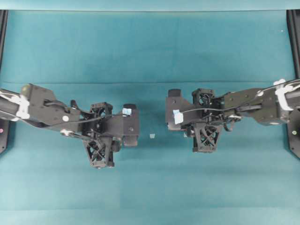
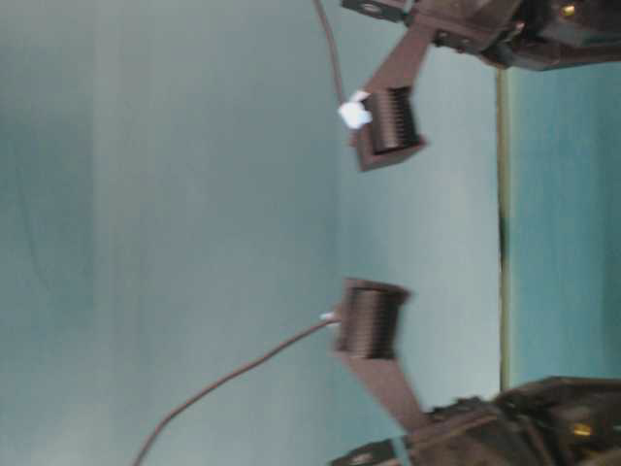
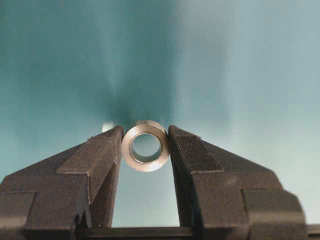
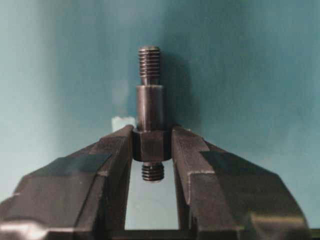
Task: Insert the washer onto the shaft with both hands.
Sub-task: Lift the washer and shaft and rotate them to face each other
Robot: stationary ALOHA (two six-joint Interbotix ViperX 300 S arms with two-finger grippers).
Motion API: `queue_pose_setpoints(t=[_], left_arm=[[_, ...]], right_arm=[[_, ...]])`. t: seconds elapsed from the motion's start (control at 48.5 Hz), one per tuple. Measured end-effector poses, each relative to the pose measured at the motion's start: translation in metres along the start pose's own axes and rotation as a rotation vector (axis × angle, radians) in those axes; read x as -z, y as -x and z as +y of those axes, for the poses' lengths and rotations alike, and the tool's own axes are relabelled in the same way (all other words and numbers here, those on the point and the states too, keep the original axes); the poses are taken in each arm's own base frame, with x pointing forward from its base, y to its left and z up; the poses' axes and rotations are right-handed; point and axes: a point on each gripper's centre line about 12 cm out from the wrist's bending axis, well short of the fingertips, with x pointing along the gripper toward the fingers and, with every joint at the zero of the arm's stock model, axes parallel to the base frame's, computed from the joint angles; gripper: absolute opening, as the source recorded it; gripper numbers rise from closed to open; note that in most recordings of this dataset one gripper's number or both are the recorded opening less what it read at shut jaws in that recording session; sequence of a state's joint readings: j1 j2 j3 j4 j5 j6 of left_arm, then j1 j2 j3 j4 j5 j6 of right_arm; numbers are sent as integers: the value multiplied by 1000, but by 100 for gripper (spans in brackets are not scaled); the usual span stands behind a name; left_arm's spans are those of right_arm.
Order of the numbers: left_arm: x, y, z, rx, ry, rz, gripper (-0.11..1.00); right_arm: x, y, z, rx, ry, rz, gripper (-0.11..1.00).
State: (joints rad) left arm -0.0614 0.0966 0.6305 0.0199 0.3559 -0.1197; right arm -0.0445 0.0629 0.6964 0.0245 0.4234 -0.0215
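Observation:
In the left wrist view the washer [image 3: 146,162], a thick silver ring, is pinched edge-on between the fingertips of my left gripper [image 3: 145,131], its hole facing the camera. My right gripper [image 4: 152,131] is shut on the hexagonal collar of the shaft [image 4: 149,107], a dark stepped rod that is held roughly level, with threaded ends on either side of the jaws. From overhead, the left gripper [image 1: 130,123] and right gripper [image 1: 172,110] face each other across a small gap above the teal mat. Washer and shaft are hidden there.
A small pale tape scrap [image 1: 152,136] lies on the teal mat [image 1: 150,187] between the two grippers. Black frame rails run along the left edge [image 1: 2,47] and the right edge [image 1: 294,42]. Cables trail from both arms.

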Motion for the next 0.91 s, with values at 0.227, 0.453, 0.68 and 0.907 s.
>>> queue_pose_setpoints(t=[0.227,0.453,0.68,0.907], left_arm=[[-6,16,-1,7,-4,-64,35],[-5,26,-1,14,-7,-125,35],[-7,41,-1,32,-7,-279,35],[-8,53,-1,45,-4,-393,35]], right_arm=[[-8,19,2,-3,-17,-67,-1],[-7,31,7,-9,-6,-115,-1],[-5,40,14,-21,10,-220,-1],[-1,44,20,-33,24,-300,-1]])
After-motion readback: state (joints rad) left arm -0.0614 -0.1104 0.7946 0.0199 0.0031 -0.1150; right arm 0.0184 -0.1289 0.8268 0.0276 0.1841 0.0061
